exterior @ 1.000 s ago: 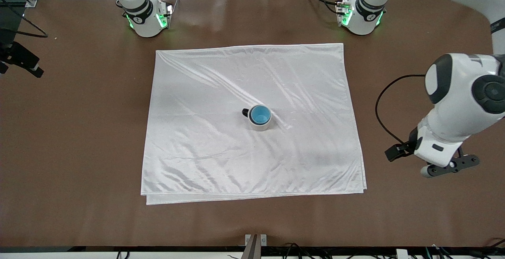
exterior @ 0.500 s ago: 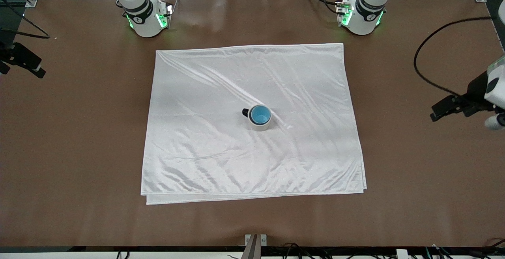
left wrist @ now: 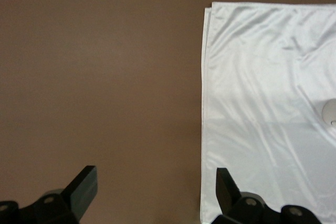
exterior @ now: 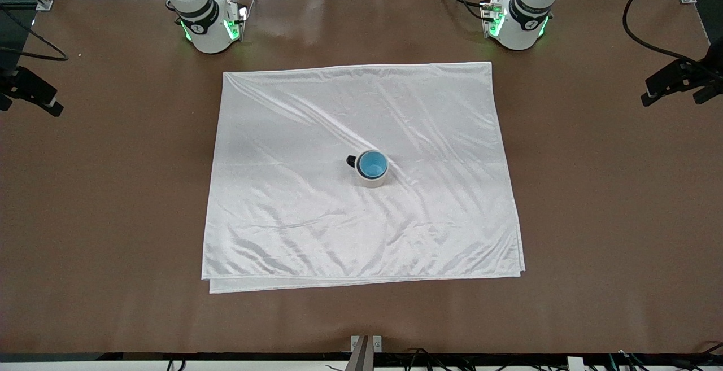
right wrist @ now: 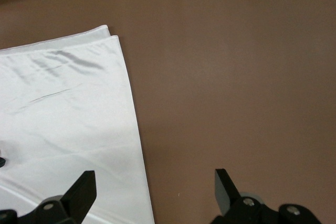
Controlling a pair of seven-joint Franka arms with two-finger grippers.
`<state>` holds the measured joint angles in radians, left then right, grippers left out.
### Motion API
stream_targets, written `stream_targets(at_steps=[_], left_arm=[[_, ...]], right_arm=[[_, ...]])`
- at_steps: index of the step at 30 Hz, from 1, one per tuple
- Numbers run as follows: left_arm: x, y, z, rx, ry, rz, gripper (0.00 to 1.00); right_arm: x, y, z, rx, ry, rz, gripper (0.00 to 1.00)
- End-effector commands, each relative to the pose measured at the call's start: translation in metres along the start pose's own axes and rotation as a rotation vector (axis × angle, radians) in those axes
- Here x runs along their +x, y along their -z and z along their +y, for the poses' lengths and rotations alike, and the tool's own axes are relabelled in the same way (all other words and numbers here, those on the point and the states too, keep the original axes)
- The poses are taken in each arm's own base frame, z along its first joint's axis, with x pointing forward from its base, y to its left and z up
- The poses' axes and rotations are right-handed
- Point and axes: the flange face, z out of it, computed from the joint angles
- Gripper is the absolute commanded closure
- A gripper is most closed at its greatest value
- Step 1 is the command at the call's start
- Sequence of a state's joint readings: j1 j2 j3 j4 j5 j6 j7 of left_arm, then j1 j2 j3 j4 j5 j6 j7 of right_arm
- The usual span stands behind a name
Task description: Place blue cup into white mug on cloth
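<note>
The left gripper (left wrist: pixel 155 195) hangs with its two dark fingers spread wide and nothing between them, over bare brown bench (exterior: pixel 593 201) just off the cloth's edge at the left arm's end; in the front view only a dark part of that arm shows at the picture's border, above the bench edge at that end. The right gripper (right wrist: pixel 152 195) is likewise spread and empty, over bare bench beside the cloth's layered corner at the right arm's end. Both arms wait clear of the work. The cloth (exterior: pixel 316 213) lies flat though wrinkled in the middle of the bench, a shiny white rectangle folded double, its doubled edge showing along the side nearest the front camera. Near the cloth's centre, a little toward the left arm's end, stands the white mug (exterior: pixel 373 179), upright, its small dark handle turned toward the right arm's end. The blue cup (exterior: pixel 373 164) sits nested inside the mug, bright blue interior facing up. Mug and cup are well apart from both grippers; in the left wrist view only a pale sliver of the mug shows at the picture's border.
</note>
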<state>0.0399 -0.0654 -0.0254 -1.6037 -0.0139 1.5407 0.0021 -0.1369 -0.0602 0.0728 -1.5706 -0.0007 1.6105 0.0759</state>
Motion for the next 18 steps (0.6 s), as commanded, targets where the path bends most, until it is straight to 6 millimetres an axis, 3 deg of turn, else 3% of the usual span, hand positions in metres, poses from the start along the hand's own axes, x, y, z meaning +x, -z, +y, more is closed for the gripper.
stream_targets(at_steps=[1, 18], left_arm=[[-0.013, -0.003, 0.015, -0.005, -0.110, -0.044, 0.00], [-0.014, -0.005, -0.002, 0.066, -0.096, -0.052, 0.00]], right_arm=[[0.008, 0.002, 0.002, 0.009, -0.011, -0.010, 0.00], [0.015, -0.005, 0.001, 0.016, -0.017, -0.020, 0.00]])
